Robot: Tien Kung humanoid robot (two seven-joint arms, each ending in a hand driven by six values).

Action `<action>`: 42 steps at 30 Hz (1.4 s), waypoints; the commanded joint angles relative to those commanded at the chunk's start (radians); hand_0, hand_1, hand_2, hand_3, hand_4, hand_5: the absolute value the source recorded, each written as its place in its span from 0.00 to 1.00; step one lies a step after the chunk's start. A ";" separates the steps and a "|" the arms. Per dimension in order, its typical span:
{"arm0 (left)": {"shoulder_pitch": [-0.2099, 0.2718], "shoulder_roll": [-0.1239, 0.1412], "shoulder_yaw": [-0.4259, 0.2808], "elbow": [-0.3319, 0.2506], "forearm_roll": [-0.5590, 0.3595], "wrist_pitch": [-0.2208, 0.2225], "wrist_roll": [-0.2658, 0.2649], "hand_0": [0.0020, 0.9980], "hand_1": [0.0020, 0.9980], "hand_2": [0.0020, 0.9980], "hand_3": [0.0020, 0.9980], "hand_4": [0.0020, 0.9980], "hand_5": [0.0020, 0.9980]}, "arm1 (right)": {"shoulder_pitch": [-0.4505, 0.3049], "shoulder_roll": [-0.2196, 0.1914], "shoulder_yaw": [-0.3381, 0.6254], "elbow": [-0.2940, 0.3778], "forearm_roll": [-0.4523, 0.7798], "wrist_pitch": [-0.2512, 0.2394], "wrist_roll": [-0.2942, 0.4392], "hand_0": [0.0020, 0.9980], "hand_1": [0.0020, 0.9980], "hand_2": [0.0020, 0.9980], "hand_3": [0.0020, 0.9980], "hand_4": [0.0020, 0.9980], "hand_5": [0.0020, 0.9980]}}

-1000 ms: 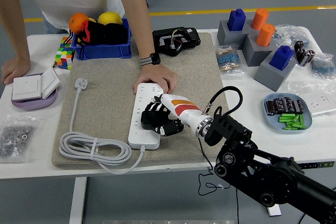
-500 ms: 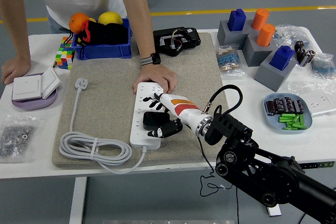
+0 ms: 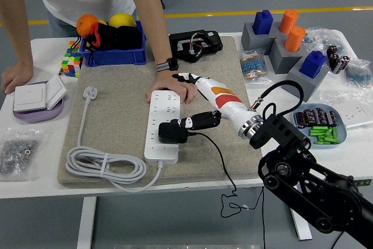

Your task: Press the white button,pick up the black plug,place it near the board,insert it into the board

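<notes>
Here, near to far, all placed by the board:
Cable (image 3: pixel 105 167): coiled on the mat (image 3: pixel 116 109), left of board's near end.
Plug (image 3: pixel 172 132): black, sits on the board (image 3: pixel 161 126), near end.
Right hand (image 3: pixel 195 100): over board's right edge; fingers loosely apart, holding nothing, one fingertip at the plug.
Person's hand (image 3: pixel 175 88): pressed flat on board's far end.
Writing: none legible.

**Black plug seated on the white board**

The black plug (image 3: pixel 172 132) sits on the white power strip board (image 3: pixel 162 125), at its right side toward the near end. Its thin black cord trails right. The long board lies lengthwise on the grey mat.
</notes>
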 joint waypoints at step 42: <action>-0.010 -0.006 0.011 0.000 0.028 -0.010 -0.008 0.62 0.63 0.64 0.70 0.56 0.40 | -0.426 -0.043 0.614 0.035 0.088 -0.112 0.180 0.98 0.95 0.92 0.94 1.00 0.93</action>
